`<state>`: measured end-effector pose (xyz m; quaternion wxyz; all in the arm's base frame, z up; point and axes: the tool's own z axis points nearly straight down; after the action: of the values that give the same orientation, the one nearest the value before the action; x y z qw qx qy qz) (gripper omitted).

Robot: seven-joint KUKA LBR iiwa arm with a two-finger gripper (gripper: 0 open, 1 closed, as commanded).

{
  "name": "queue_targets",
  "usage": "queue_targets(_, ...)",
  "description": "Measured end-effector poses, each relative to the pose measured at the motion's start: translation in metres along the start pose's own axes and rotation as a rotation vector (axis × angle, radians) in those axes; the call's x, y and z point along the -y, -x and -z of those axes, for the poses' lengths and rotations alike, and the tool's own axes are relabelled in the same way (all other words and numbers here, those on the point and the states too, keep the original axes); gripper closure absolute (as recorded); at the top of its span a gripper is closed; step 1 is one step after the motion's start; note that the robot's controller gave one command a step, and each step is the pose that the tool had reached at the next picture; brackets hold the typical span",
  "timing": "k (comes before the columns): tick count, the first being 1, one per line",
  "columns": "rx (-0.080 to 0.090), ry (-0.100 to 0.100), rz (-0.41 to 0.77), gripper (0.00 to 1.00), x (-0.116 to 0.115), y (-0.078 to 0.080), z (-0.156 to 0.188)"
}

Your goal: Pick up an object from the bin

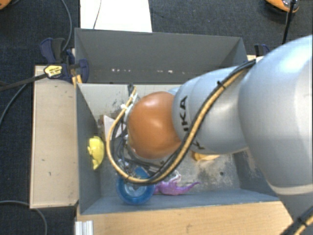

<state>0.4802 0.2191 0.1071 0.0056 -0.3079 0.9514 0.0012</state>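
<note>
My gripper [131, 161] reaches down under the arm's orange dome at the bin's front left; little of it shows past the dome and cables. Right below it, against the front wall, lies a blue round lid-like thing [133, 192]. A purple toy-like thing [176, 186] lies just right of the blue one. A yellow soft-looking thing [96, 152] rests by the left wall, a little left of the gripper.
A pale orange thing [205, 156] peeks out from under the arm in the bin's middle right. A brownish thing [105, 122] lies at the back left. The arm covers most of the bin's right half.
</note>
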Motion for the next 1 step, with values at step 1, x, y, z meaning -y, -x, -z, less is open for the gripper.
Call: queue_targets(1,0.001,0.0,-0.001,1.0,-0.0001,0.0005,0.0146)
